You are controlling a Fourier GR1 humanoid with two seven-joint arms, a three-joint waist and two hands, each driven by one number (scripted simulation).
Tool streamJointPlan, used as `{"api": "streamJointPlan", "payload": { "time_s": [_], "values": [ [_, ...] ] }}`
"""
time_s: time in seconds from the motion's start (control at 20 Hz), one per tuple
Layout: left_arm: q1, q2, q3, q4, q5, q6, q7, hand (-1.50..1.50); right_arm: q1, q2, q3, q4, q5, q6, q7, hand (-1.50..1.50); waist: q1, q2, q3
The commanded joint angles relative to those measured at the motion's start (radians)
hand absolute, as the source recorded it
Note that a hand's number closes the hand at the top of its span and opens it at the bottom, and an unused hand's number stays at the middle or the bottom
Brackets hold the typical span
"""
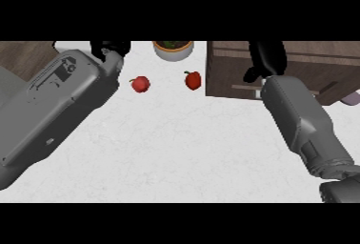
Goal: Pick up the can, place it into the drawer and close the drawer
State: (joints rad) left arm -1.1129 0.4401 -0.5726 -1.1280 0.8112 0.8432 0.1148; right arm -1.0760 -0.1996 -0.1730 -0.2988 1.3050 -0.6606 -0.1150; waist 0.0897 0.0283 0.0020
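1. The right robot hand [265, 59] reaches over the brown drawer [295, 71] at the upper right of the head view, its grey forearm running up from the lower right corner.
2. Its black fingers point away and down onto the drawer top; I cannot tell whether they are straight or curled round anything.
3. The can does not show anywhere; whether it sits under that hand or inside the drawer cannot be told.
4. The left robot hand [110, 49] shows at the upper left, only partly visible at the top edge above its broad grey forearm; its fingers cannot be made out either.
5. On the white desk [175, 143] lie two red fruits: one red fruit [140, 84] near the left forearm, the other red fruit [193, 79] just beside the drawer's left edge.
6. A pot with a plant [172, 49] stands at the top edge, between the two hands.
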Motion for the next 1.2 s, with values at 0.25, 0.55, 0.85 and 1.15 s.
{"api": "streamJointPlan", "payload": {
  "time_s": [0.25, 0.55, 0.85, 1.15],
  "values": [
    [0.032, 0.004, 0.0, -0.054, -0.013, 0.009, 0.026, -1.5, -0.131, -0.051, -0.029, 0.082, 0.007, 0.008, 0.055, -1.5, 0.033, 0.014, 0.0],
    [0.048, 0.039, 0.013, -0.092, -0.008, -0.014, 0.048, -1.5, -0.153, -0.02, -0.139, 0.094, -0.139, 0.124, -0.16, -1.5, 0.032, 0.01, 0.003],
    [0.043, 0.061, 0.016, -0.111, -0.01, -0.015, 0.071, -1.5, -0.161, 0.026, -0.356, 0.095, -0.366, 0.227, -0.238, -1.5, 0.028, 0.004, 0.006],
    [0.091, 0.072, 0.004, -0.167, -0.017, -0.014, 0.084, -1.5, -0.174, -0.02, -0.429, 0.095, -0.436, 0.299, -0.318, -1.5, 0.025, 0.003, 0.002]
  ]
}}
